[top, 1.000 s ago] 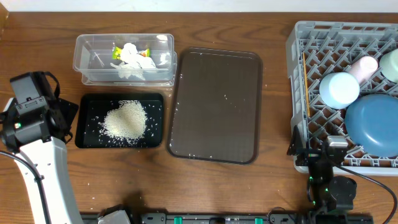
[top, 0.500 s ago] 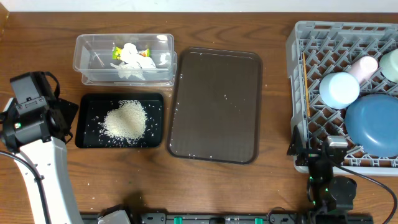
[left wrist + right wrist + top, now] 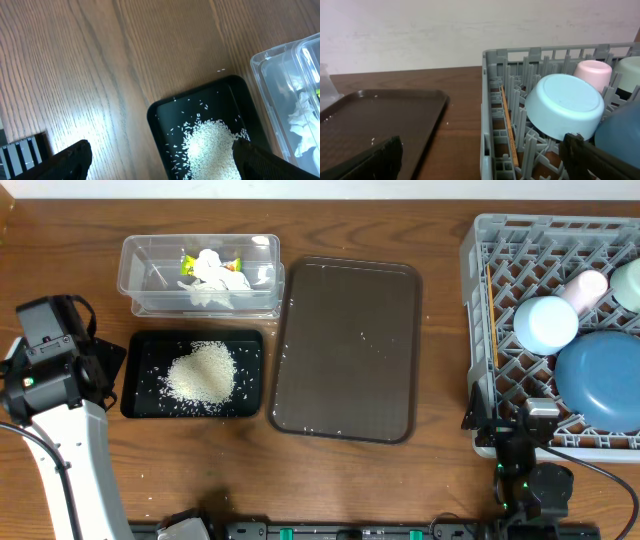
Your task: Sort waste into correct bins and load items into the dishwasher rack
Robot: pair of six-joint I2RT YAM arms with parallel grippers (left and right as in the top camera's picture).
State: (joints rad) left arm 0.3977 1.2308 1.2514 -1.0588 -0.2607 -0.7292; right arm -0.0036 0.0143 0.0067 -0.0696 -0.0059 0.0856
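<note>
The left gripper (image 3: 160, 164) is seen with its fingers spread wide and nothing held between them, at the left edge of the black tray (image 3: 135, 380). The heap of rice (image 3: 200, 372) is found in that tray, with stray grains scattered around it. Just behind it, the clear tub (image 3: 140, 290) is placed, and the crumpled tissue (image 3: 215, 268) and the green-yellow wrapper (image 3: 187, 262) are contained in it. The brown serving tray (image 3: 345, 350) is set on the table (image 3: 440, 380) between the bins and the dishwasher rack (image 3: 480, 270); a few grains are left on it.

The right gripper (image 3: 485, 162) is likewise held wide apart and empty, low at the near left corner of the rack. Inside the rack, the blue plate (image 3: 600, 385) is lodged at the near right, the light-blue bowl (image 3: 546, 322) is turned upside down beside it, and the pink cup (image 3: 585, 288) and the mint-green bowl (image 3: 628, 285) are seen behind. The chopstick (image 3: 492, 320) is laid along the rack's left wall.
</note>
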